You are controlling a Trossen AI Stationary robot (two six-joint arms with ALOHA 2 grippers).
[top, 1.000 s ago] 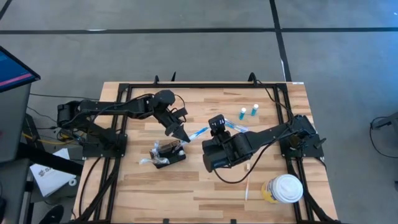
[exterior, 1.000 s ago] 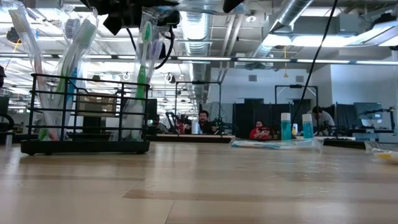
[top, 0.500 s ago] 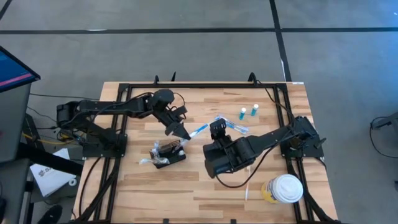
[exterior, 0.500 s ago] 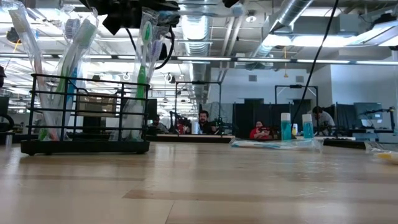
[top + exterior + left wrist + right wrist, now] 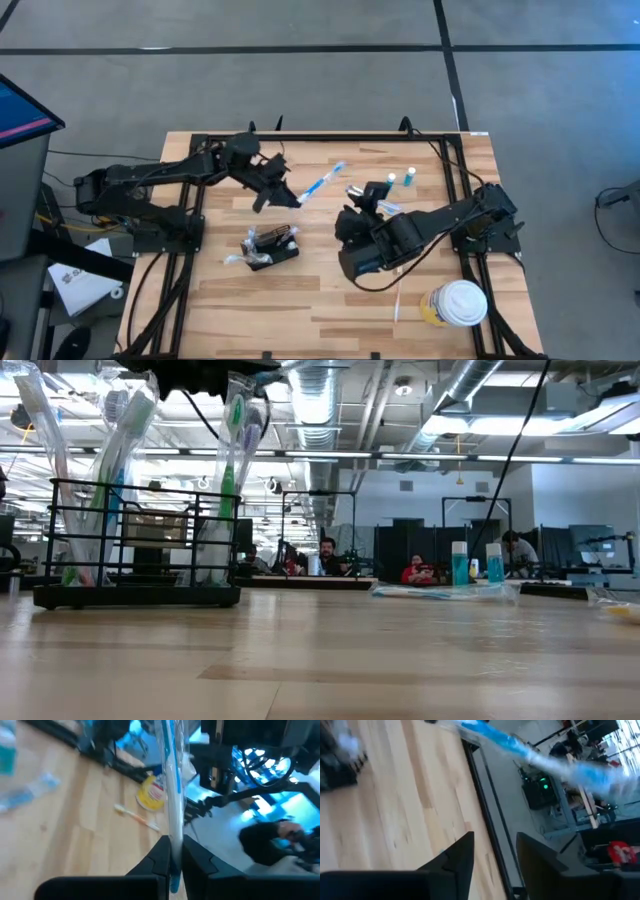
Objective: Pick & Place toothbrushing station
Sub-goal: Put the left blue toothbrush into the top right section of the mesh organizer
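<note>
While the two dark arms reach inward over it, the wooden worktop (image 5: 300, 300) is seen bearing the toothbrushing station (image 5: 272, 246), a small black wire holder that is taken here as the landmark. In the low view the station (image 5: 135, 545) is shown upright, with several toothbrushes (image 5: 232, 470) standing in it, and it is touched by neither hand.

Well off to the right of the station, near the worktop's front right corner, a white-lidded yellowish cup (image 5: 456, 303) is stood. Between the station and that cup, nearer the cup, a loose toothbrush (image 5: 397, 293) is laid flat on the wood. Farther from the station, toward the back right, two small teal bottles (image 5: 399, 179) are set upright just beside each other.

The left hand (image 5: 296, 197) is held in the air just behind the station, and its fingers (image 5: 159, 862) are clamped together on one end of a blue toothbrush in a clear wrapper (image 5: 322, 184), which is raised clear of the worktop and pointed away from the station toward the back. The right hand (image 5: 368, 192) is placed to the right of the station and behind it, near the teal bottles; its fingers (image 5: 460, 857) are held apart, and nothing is seen between them. The wrapped toothbrush (image 5: 520, 750) is shown beyond them, untouched by that hand.
</note>
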